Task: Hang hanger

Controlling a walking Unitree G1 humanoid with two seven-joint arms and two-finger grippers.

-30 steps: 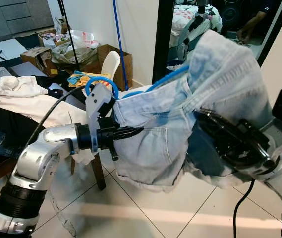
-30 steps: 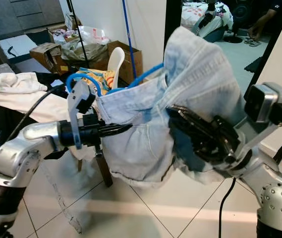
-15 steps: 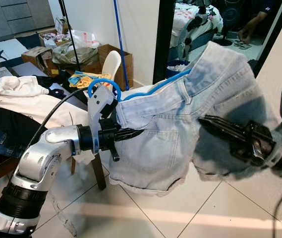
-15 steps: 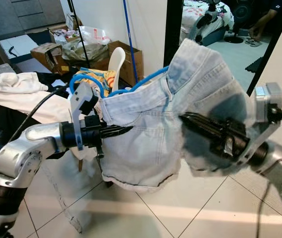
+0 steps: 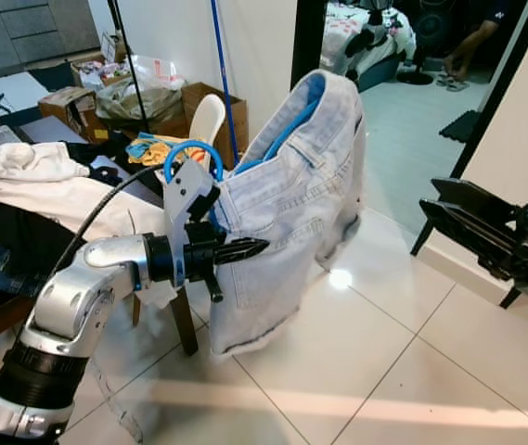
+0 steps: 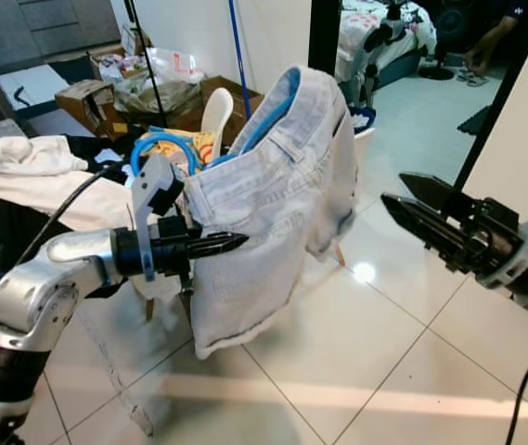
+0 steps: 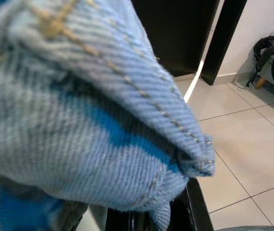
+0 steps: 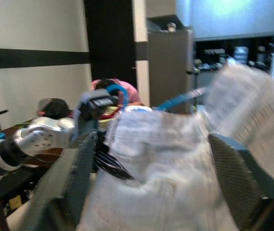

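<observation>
Hanging from your left side, the pale blue denim shorts (image 5: 277,209) are the biggest thing before you, draped over a bright blue plastic hanger (image 5: 287,130) whose hook loops above the left wrist and whose far arm pokes up inside the raised waistband. Behind them sits a heap of white and dark laundry (image 5: 32,181) on a dark table, with brown cardboard boxes (image 5: 73,102) and a white plastic chair (image 5: 206,116) against the wall, and a person's legs show in the far room.

Your left gripper (image 5: 245,248) has its black fingers pressed together on the near edge of the shorts, pinching denim and, as far as you can judge, the hanger under it. Your right gripper (image 6: 412,206) is well apart from the garment, out over the white tiled floor (image 5: 366,352), fingers spread and holding nothing.

Mind the balance: the whole load hangs from one pinch at one end, so the shorts may slide off the upturned hanger arm if you tilt or swing it. No rail is in view, so finding one comes first.
</observation>
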